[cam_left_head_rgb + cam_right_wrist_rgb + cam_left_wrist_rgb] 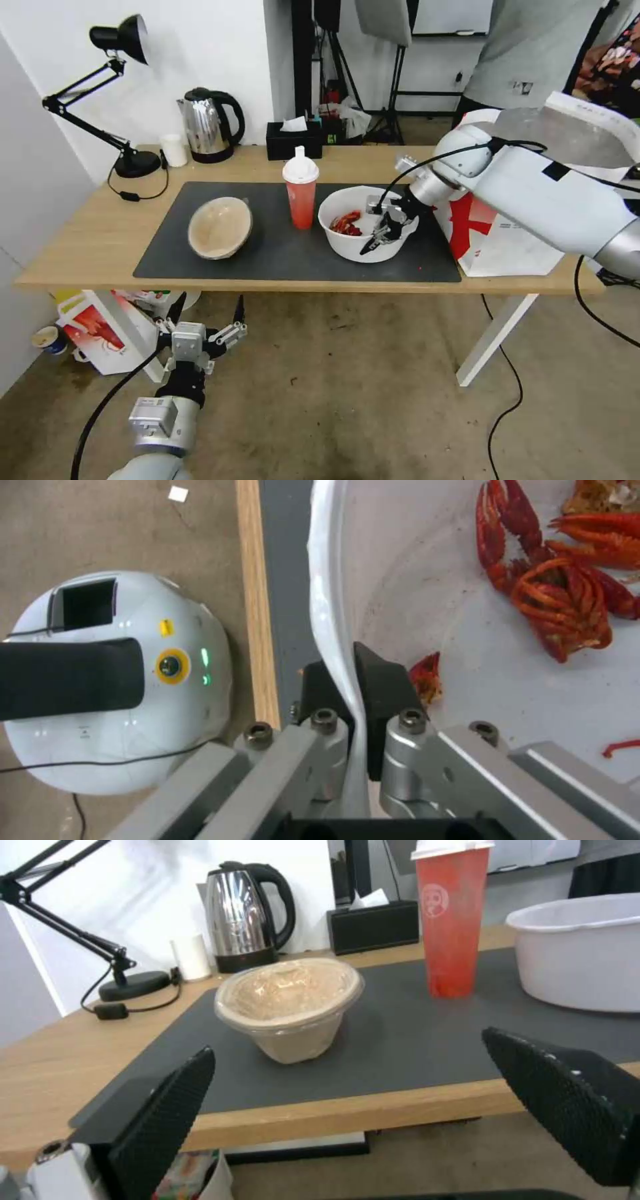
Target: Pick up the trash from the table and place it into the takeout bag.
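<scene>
On the dark mat [280, 257] of the table [87, 240] stand the trash items: a beige pulp bowl [220, 227] [290, 1005], a red cup with a white lid [301, 193] [450, 925], and a white plastic bowl [347, 243] [580, 955] [427, 580] holding red shell scraps [560, 595]. My right gripper [377, 239] [350, 667] is shut on the white bowl's near-right rim, one finger inside and one outside. The takeout bag [500, 247] stands just right of it, partly behind my right arm. My left gripper [207, 320] [347, 1045] hangs open below the table's front edge, facing the beige bowl.
A steel kettle [208, 123], a black tissue box [293, 140], a desk lamp [127, 160] and a small white cup [175, 150] line the table's back. A small red-and-white bag [107, 327] sits on the floor under the left end. White table leg [493, 340] at right.
</scene>
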Available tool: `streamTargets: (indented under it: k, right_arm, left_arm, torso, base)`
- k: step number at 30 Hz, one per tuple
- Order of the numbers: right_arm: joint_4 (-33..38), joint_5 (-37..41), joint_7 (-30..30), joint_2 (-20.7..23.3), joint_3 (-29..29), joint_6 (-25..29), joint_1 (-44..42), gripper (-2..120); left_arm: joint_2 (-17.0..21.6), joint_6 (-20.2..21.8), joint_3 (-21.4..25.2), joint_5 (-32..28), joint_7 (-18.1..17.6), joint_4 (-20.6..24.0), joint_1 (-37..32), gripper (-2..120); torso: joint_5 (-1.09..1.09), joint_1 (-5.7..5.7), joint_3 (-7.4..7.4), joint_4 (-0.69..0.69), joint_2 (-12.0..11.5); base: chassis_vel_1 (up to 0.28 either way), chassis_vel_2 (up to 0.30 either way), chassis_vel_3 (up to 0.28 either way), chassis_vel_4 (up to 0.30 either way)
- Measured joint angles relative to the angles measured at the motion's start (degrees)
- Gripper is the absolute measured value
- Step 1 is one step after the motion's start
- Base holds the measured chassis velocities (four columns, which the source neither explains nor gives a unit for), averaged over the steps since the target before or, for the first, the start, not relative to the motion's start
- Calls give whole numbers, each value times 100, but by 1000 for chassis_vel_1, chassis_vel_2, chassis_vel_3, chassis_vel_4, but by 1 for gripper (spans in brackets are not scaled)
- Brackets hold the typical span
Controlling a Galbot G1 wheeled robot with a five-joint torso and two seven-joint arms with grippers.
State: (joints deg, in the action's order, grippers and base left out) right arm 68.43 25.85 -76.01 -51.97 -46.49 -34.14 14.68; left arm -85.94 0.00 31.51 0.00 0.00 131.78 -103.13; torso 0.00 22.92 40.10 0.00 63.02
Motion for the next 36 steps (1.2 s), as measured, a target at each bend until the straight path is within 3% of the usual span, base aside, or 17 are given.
streamTargets:
  k: [36]
  right_arm:
    - [609,-269,-601,448,495,215,503,0]
  left_arm:
    - [0,0,0,0,0,0,0,100]
  torso:
    - [-2,0,0,0,0]
  base:
    - [0,0,0,0]
